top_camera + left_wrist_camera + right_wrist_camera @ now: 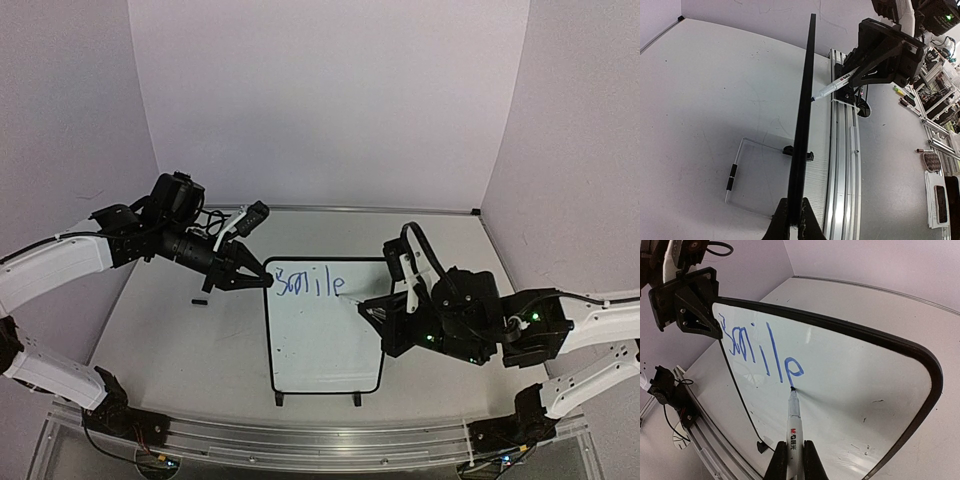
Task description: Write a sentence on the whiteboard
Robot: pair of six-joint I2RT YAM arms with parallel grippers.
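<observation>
The whiteboard [325,345] stands mid-table [180,330] on its two small feet [281,400], between the arms. The left gripper [262,281] has its jaws clamped on the thin black frame at the upper left corner. The left wrist view shows the panel edge-on between those fingers [785,222].

The right gripper [793,465] is closed around the barrel of a blue marker [793,422]. The tip touches the board just below the final letter of the sentence [760,350], which so far reads "Smile".

The board looks light, stiff and slick-faced, so pen pressure could probably tip or slide it. The frame is the sensible place to hold it, away from the writing area. The smooth, slim marker likely needs a firm pinch to stop it twisting.
</observation>
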